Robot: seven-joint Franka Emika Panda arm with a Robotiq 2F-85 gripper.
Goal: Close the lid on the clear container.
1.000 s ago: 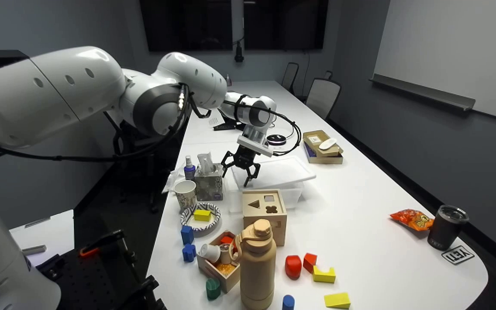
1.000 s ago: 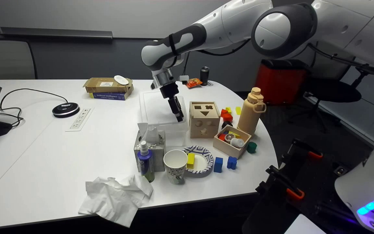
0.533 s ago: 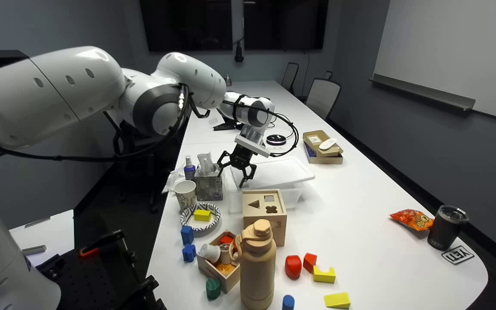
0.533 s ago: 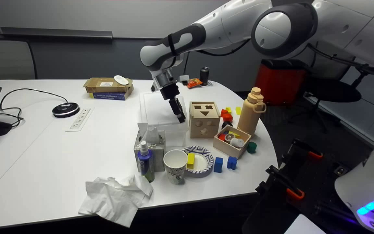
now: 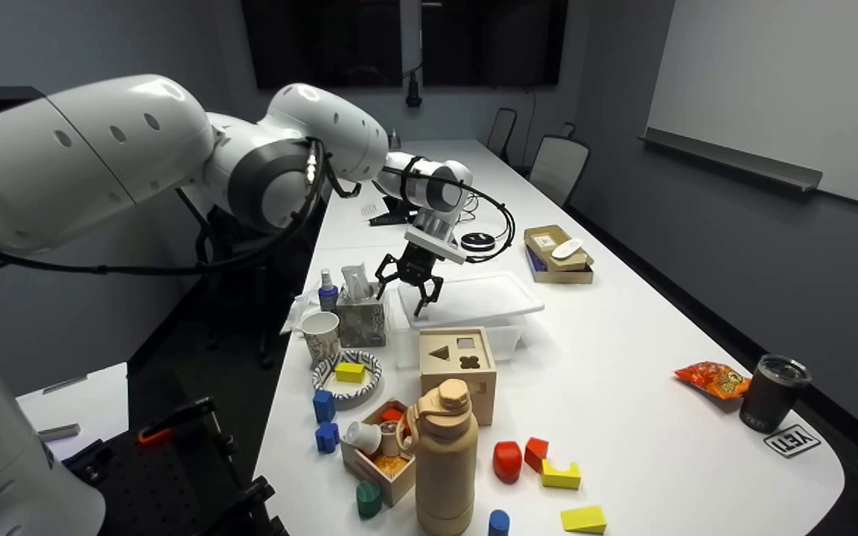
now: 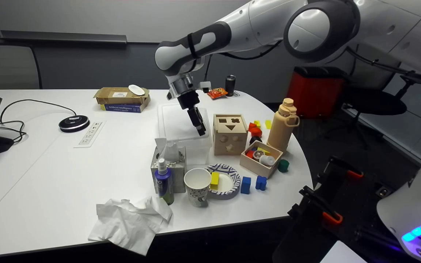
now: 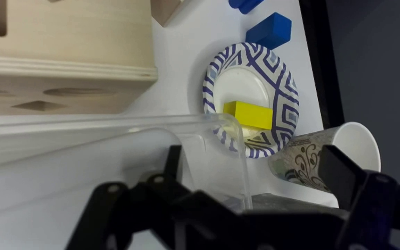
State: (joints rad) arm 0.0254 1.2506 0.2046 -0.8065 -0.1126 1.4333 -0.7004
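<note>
In an exterior view, here's the claw [image 5: 398, 304], two fingers spread well apart. Just below and right of it, the lid [image 5: 477, 296] lies across the clear container [image 5: 503, 339], one end left uncovered; whether a fingertip touches it, I can't call. Far to the claw's right, big capitals: YETI, on the card [image 5: 792, 441] beside the black tumbler [image 5: 774, 393]! The orange bag [image 5: 712, 380] there has lettering too small to make out.

In an exterior view, left of the claw and farther back, a blue book [image 6: 122, 108] reads "Artificial Intelligence"; the cardboard box [image 6: 104, 96] above it wears a white label [image 6: 120, 94], its print unreadable. Nearer the camera than the claw, there's writing on the purple spray bottle [image 6: 163, 182], too tiny to catch.

Wrist view: fingers wide apart, one over the lid, one in front of the paper cup [image 7: 300, 156]. The lid's rounded corner stops short of the clear container's rim. Beyond the claw, a yellow block [image 7: 253, 116] on the patterned plate [image 7: 288, 93].
</note>
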